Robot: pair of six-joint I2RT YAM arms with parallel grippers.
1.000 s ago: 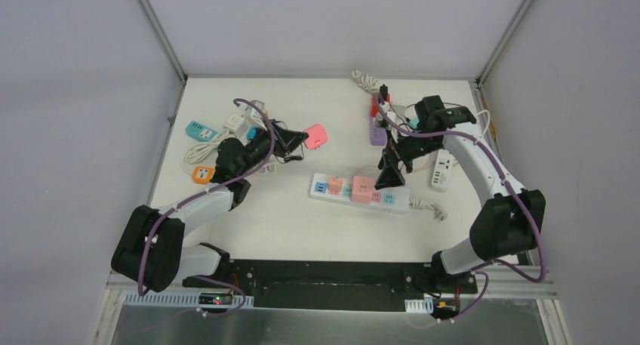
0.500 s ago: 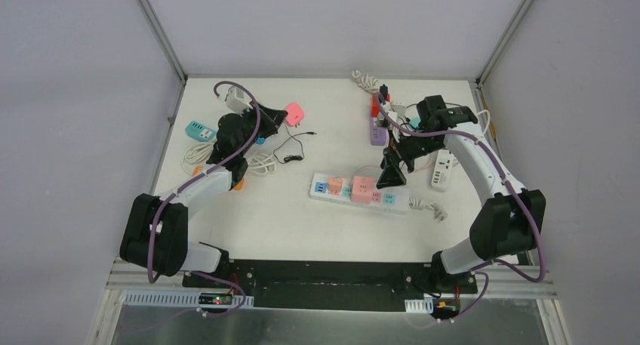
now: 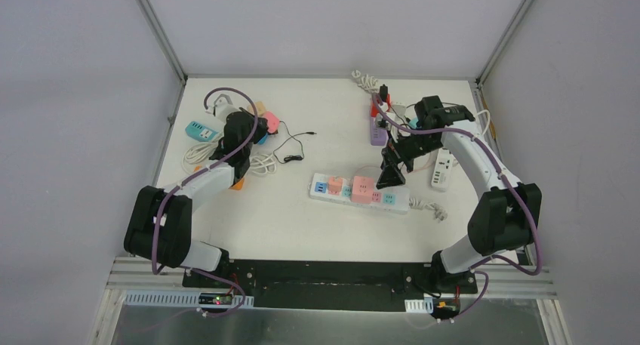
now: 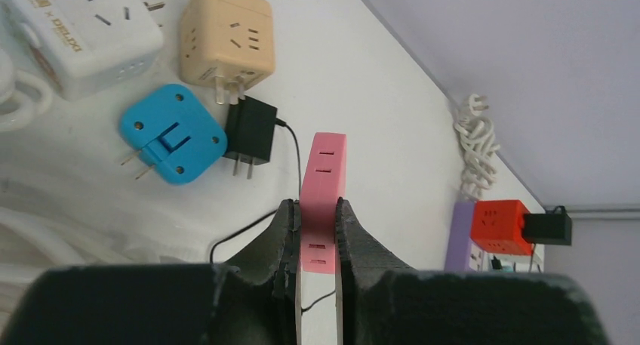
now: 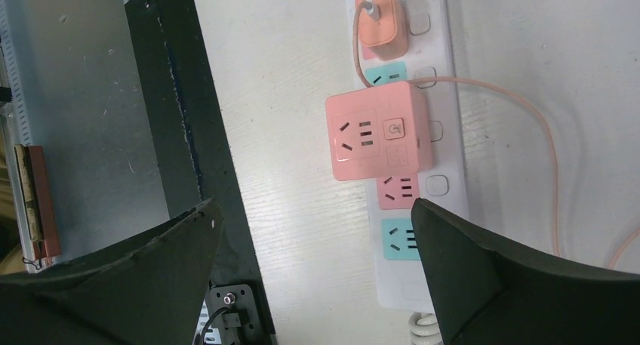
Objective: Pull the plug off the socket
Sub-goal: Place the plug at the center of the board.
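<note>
Left pincer [image 4: 315, 207]: closed on the pink plug [image 4: 324, 160]. The plug stands on edge between the two fingers [image 4: 283, 235], its far end reaching past the fingertips. It is free of any socket and is held above the far left of the surface [image 3: 332, 118], well apart from the long power strip [image 3: 358, 192]. It is lifted clear of the surface.

Just beyond the held plug lie a black charger [image 4: 251, 131] with a thin black lead, a blue adapter [image 4: 173, 133] touching it, and a beige cube [image 4: 226, 34] with its pins pointing toward the charger. A white block of sockets [image 4: 83, 20] lies left of the cube. Farther right, a red cube [image 4: 498, 226] sits on a purple strip [image 4: 458, 243] with a black plug [image 4: 547, 226] against its side, and a coiled white cord [image 4: 475, 145] lies beyond them.

Right pincer [image 5: 315, 205]: fully open, holding nothing, one finger over the power strip below it. A pink cube [image 5: 377, 130] is seated in that strip. An orange charger [image 5: 381, 16] is seated farther along, and its pale lead runs off across the surface. The nearest sockets, one pink and one teal, carry nothing.
</note>
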